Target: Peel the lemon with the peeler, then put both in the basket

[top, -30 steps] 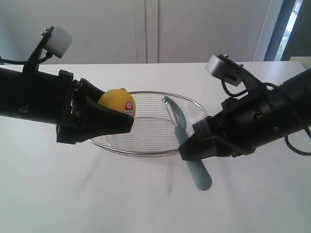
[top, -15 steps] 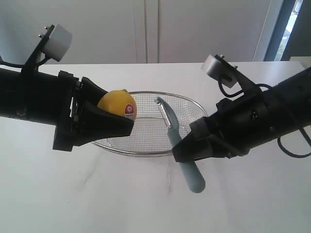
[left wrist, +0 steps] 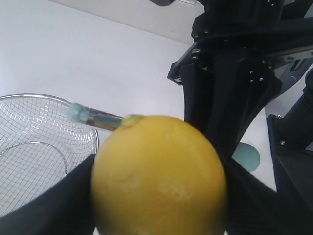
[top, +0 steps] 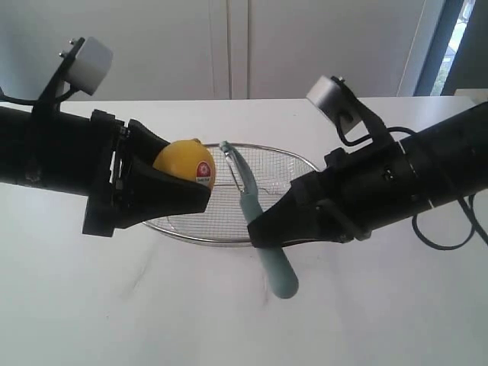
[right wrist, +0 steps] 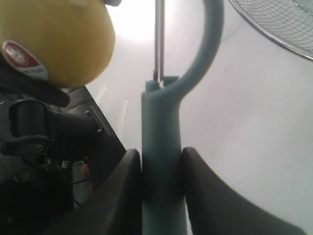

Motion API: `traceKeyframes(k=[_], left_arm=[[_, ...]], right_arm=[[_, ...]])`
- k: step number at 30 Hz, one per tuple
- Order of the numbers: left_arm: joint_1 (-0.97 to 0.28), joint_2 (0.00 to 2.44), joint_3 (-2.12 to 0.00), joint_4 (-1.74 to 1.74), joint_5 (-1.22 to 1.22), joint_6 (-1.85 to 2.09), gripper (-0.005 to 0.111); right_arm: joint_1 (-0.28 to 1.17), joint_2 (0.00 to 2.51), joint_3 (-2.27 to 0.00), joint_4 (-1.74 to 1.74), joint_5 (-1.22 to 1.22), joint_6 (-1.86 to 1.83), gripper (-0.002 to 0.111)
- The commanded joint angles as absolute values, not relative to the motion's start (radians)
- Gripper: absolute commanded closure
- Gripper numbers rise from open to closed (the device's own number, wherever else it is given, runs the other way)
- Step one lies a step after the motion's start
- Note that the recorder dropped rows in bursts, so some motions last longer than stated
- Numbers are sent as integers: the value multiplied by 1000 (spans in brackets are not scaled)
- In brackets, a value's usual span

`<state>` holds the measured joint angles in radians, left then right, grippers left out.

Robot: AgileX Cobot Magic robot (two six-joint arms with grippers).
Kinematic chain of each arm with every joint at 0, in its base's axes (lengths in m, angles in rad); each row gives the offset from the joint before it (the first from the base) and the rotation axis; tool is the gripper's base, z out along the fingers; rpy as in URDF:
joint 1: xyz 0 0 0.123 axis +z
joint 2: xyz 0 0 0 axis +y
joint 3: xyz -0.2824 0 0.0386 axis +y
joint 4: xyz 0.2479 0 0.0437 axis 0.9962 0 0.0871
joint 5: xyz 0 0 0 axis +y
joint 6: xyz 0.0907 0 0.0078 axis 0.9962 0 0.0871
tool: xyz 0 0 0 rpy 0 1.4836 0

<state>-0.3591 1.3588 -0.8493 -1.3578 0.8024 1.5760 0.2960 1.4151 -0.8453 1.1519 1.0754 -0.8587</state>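
Note:
My left gripper point(top: 187, 187) is shut on the yellow lemon point(top: 183, 162), held in the air over the left side of the wire basket point(top: 271, 162). The lemon's red-and-white sticker faces the exterior camera. In the left wrist view the lemon point(left wrist: 159, 176) fills the space between the black fingers point(left wrist: 58, 205). My right gripper point(top: 263, 229) is shut on the pale teal handle of the peeler point(top: 255, 221). The peeler's head and blade point up toward the lemon, close beside its right side. In the right wrist view the peeler point(right wrist: 161, 142) sits clamped between both fingers point(right wrist: 208, 196), with the lemon point(right wrist: 54, 41) near the blade.
The basket rests on a white table point(top: 114, 305), with both arms reaching in from either side above it. A white wall and cabinet doors stand behind. A window strip point(top: 457, 38) shows at the far right.
My right arm has carried the peeler leftward, bringing its head from over the basket's middle to just beside the lemon. The left gripper and lemon have stayed put.

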Motion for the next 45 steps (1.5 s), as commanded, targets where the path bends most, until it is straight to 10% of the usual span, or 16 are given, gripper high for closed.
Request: traceKeyframes(k=[1, 45], left_arm=[[-361, 1355, -850, -1419, 827, 1605, 107], [-361, 1355, -850, -1455, 829, 1653, 107]], right_arm=[[314, 1413, -847, 1179, 1090, -902, 108], [318, 1338, -847, 1267, 1064, -886, 108]])
